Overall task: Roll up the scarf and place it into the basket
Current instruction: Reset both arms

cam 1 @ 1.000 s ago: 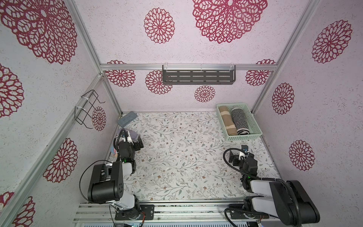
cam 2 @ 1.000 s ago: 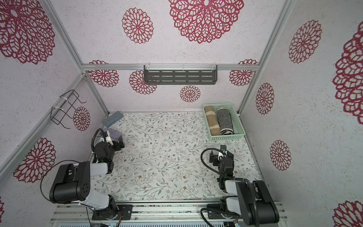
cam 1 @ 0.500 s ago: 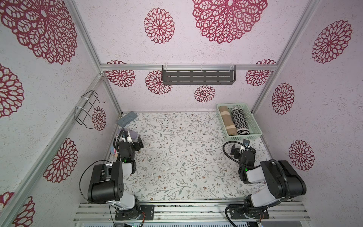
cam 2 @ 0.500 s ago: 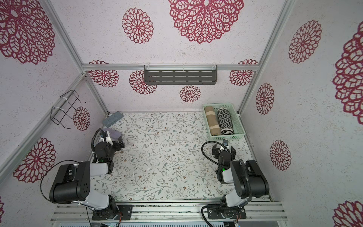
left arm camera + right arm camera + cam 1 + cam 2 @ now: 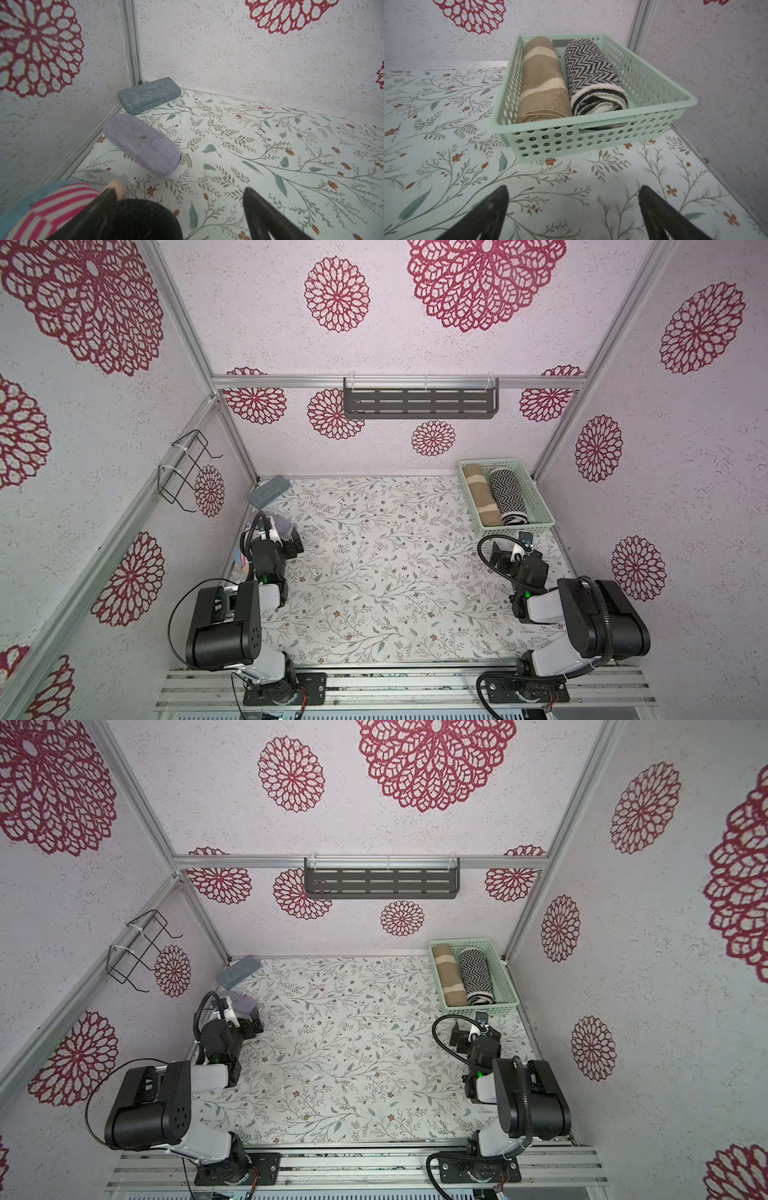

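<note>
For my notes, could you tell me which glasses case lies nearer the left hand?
The lilac fabric glasses case; the grey-blue glasses case sits beyond it, tucked into the corner.

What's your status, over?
Left gripper, right gripper open. Tan striped rolled scarf and black-white zigzag rolled scarf inside mint-green perforated plastic basket. Nothing blocking.
</note>
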`<state>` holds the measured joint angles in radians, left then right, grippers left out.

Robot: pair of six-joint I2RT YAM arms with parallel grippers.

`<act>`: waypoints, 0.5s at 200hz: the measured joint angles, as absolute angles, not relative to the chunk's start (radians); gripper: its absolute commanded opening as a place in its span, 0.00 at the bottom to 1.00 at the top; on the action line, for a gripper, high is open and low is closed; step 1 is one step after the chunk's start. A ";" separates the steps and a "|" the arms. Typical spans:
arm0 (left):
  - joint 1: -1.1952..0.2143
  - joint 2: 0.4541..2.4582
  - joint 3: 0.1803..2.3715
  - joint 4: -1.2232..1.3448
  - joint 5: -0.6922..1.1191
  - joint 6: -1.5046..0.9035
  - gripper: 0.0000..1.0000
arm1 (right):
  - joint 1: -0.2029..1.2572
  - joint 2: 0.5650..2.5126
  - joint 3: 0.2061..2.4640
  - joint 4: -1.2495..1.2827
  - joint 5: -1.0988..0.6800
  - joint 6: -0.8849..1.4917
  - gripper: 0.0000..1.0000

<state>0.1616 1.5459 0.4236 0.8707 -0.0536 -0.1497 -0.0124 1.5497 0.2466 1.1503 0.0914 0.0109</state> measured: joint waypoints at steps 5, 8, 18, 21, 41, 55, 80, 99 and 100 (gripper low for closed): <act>0.162 1.546 0.424 0.870 -0.054 -0.150 0.97 | -0.012 1.550 0.247 1.150 0.088 0.011 0.99; 0.162 1.546 0.424 0.870 -0.054 -0.150 0.97 | -0.012 1.550 0.247 1.150 0.085 0.011 0.99; 0.162 1.546 0.424 0.870 -0.055 -0.150 0.97 | -0.012 1.550 0.247 1.150 0.080 0.011 0.99; 0.162 1.546 0.424 0.870 -0.056 -0.150 0.97 | -0.012 1.550 0.247 1.150 0.078 0.011 0.99; 0.162 1.546 0.424 0.870 -0.057 -0.149 0.97 | -0.012 1.550 0.247 1.150 0.073 0.011 0.99; 0.162 1.546 0.424 0.870 -0.058 -0.149 0.97 | -0.012 1.550 0.247 1.150 0.073 0.011 0.99; 0.162 1.546 0.424 0.870 -0.058 -0.149 0.97 | -0.012 1.550 0.247 1.150 0.073 0.011 0.99; 0.162 1.546 0.424 0.869 -0.058 -0.149 0.97 | -0.012 1.550 0.247 1.150 0.073 0.011 0.99; 0.162 1.546 0.424 0.869 -0.058 -0.150 0.97 | -0.012 1.550 0.247 1.150 0.073 0.011 0.99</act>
<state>0.1616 1.5459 0.4236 0.8692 -0.0578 -0.1497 -0.0124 1.5501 0.2466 1.1500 0.0734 0.0109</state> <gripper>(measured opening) 0.975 0.989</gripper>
